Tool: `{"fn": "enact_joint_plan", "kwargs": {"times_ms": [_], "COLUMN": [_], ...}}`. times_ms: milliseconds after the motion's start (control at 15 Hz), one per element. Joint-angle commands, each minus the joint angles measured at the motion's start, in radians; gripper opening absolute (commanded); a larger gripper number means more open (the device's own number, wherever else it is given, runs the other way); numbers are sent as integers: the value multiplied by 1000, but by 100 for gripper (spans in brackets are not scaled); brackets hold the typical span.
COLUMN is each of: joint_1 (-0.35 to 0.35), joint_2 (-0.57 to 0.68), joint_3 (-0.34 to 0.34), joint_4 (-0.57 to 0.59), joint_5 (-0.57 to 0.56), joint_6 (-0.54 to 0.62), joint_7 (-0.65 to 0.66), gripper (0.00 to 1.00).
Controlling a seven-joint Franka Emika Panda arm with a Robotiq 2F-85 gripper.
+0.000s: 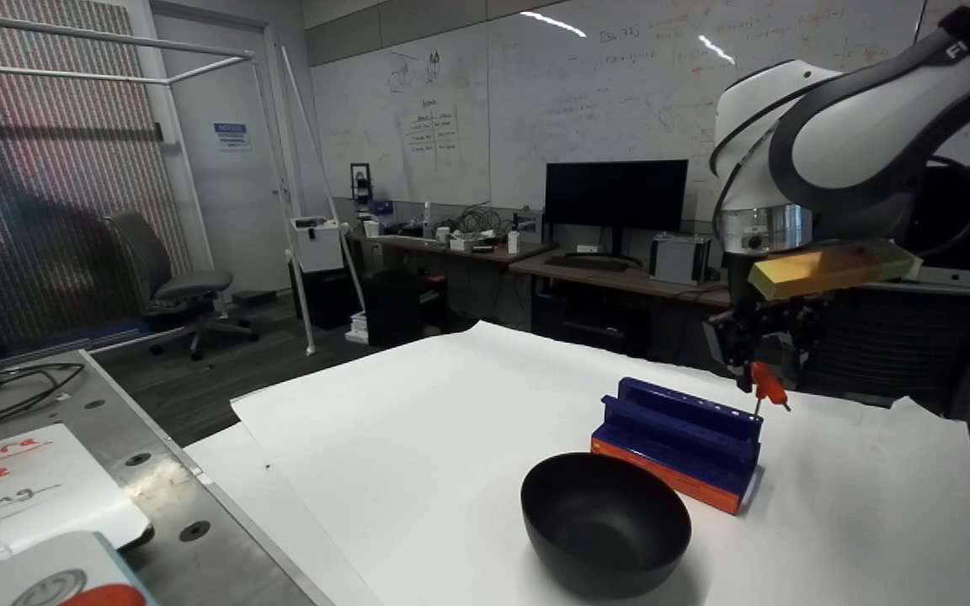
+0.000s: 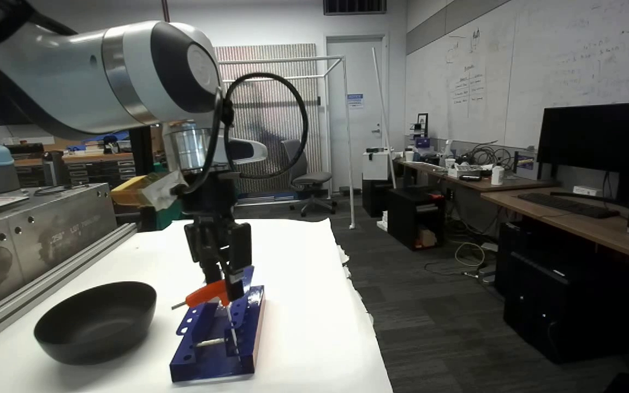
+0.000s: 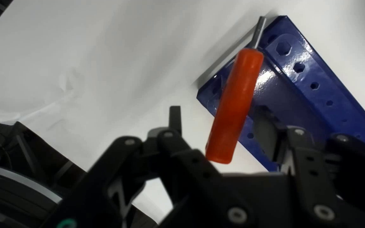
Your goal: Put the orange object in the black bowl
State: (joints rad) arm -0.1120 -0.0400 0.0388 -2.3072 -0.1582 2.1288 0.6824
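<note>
wrist view: parted fingers (image 3: pixel 265 134) flank the orange object (image 3: pixel 235 106).

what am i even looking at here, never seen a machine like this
It's a single robot arm ending in a two-fingered gripper. Two pictures come from cameras outside the robot; the close-up comes from a camera on its wrist. On the white sheet sit a black bowl and, beside it, a blue rack. An orange-handled tool has a thin stem running down to the rack. Nothing looks held yet: the gripper stands open around the handle, with a clear gap on one side in the wrist view.
</note>
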Motion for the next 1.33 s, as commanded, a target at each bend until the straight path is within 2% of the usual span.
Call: {"fn": "enact_joint_plan", "kwargs": {"times_ms": [0, 133, 267, 400, 733, 1000, 1267], "joint_1": [25, 26, 29, 37, 75, 112, 127], "joint_2": [4, 0, -12, -49, -195, -268, -214], "joint_3": [-27, -31, -32, -26, 9, -4, -30], "joint_4": [21, 16, 12, 12, 69, 99, 43], "joint_5": [12, 21, 27, 26, 20, 250, 521], "joint_6": [5, 1, -10, -36, -164, -117, -28], "joint_7": [12, 5, -1, -11, -37, -131, -261], "gripper": [29, 15, 9, 14, 14, 14, 14]}}
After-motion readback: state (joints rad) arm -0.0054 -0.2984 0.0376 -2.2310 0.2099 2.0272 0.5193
